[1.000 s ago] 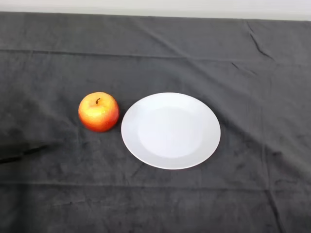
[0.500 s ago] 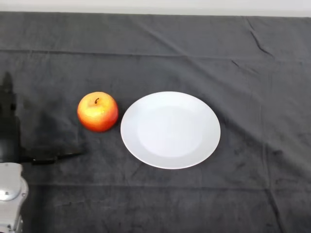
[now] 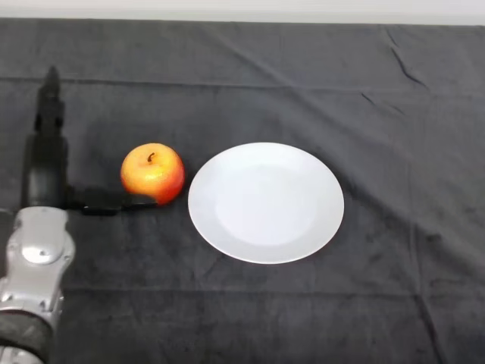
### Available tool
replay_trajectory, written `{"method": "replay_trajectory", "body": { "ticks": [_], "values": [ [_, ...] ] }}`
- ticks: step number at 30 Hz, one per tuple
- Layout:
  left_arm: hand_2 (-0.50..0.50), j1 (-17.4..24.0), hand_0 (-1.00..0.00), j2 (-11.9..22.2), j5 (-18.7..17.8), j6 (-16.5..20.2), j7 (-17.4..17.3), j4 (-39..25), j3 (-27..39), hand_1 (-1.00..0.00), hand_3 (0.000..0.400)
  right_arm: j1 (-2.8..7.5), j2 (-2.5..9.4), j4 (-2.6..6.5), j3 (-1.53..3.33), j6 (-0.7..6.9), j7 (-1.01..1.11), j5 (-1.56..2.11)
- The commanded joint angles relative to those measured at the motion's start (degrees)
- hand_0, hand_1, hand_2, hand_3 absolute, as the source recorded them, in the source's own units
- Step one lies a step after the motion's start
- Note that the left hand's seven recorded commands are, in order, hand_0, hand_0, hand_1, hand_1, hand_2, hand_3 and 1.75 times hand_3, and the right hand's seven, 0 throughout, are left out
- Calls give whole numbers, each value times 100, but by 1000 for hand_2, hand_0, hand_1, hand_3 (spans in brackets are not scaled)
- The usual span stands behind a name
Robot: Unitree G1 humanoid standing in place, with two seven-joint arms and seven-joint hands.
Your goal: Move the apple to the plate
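A red and yellow apple (image 3: 152, 174) stands upright on the dark cloth, just left of a white plate (image 3: 265, 202) and not touching it. My left hand (image 3: 44, 167) is to the left of the apple, open. Its fingers (image 3: 50, 102) point straight away from me. Its thumb (image 3: 110, 202) sticks out to the right and reaches the apple's near left side. The silver-grey forearm (image 3: 34, 277) comes in from the lower left.
The dark cloth (image 3: 379, 114) covers the whole table, with creases across it. The table's far edge (image 3: 242, 21) runs along the top of the view.
My left arm has come into view from the lower left and moved forward and to the right, bringing the hand beside the apple. The apple and plate have stayed in place.
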Motion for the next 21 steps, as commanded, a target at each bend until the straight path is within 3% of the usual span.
{"method": "replay_trajectory", "body": {
  "ticks": [1,11,21],
  "values": [
    [0,-268,0,-140,110,97,51,301,-120,0,0,481,159,248,143,142,26,-161],
    [0,-657,0,-464,206,120,183,835,-505,0,0,473,158,263,144,137,26,-165],
    [0,-884,0,-558,171,56,100,1212,-777,0,0,462,158,286,146,127,23,-171]
  ]
}}
